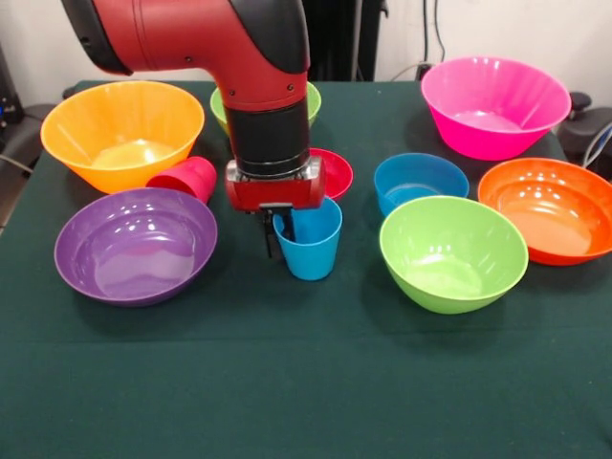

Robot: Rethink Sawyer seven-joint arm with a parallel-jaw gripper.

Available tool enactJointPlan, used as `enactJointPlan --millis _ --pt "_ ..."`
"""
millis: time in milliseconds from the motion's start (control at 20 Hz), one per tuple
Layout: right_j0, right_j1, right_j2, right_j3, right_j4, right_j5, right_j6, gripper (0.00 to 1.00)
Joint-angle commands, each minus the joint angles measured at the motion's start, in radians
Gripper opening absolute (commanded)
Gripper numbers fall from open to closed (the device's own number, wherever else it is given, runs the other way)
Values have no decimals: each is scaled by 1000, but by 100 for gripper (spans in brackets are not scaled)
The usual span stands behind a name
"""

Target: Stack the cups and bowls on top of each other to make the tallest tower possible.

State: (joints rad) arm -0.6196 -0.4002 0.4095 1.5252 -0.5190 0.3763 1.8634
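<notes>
1. The bowls, such as the purple bowl [135, 245] and lime green bowl [452, 252], look like glossy, smooth plastic.
2. The sky-blue cup [310, 239] looks like plastic too.
3. The table cover [287, 382] looks like matt dark green cloth.

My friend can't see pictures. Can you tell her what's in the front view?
A red and black robot arm reaches down with its gripper at the rim of an upright sky-blue cup on a green table. Around it are colourful bowls, and a red cup lies tipped between the yellow-orange bowl and purple bowl.
</notes>
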Motion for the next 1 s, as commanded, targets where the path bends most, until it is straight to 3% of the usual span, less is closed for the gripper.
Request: enactJointPlan --millis 50,600,1000 --pt "7 170 91 -176 -128 -59 -178 0" --pt "-1 144 150 -225 -137 26 -221 0" --pt "-17 153 176 -248 -175 28 -237 0"
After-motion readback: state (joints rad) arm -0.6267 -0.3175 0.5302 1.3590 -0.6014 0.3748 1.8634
